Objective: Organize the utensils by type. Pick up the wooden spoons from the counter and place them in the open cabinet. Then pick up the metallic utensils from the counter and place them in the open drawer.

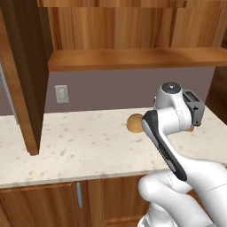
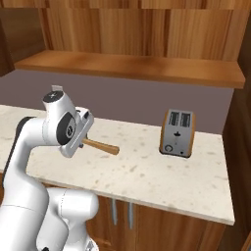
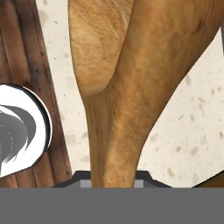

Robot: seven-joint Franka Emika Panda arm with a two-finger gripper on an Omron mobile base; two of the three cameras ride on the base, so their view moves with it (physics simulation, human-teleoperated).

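Observation:
My gripper (image 3: 113, 183) is shut on a wooden spoon (image 3: 127, 87), whose tan handle and bowl loom close in the hand view. In the left base view the spoon's round bowl (image 1: 134, 123) sticks out to the left of my arm, above the counter (image 1: 80, 142). Seen from the right base view, its handle (image 2: 100, 145) juts out to the right of the hand over the counter (image 2: 147, 169). Above hangs the open cabinet, with its shelf floor (image 1: 133, 57) (image 2: 127, 66) bare. The metallic utensils and the open drawer are out of view.
A silver toaster (image 2: 177, 132) stands at the counter's right end. The cabinet's open door (image 1: 22, 75) swings out at the left, well above the worktop. A wall outlet (image 1: 61, 93) sits beside it. Base cabinets (image 1: 44, 204) run under the counter.

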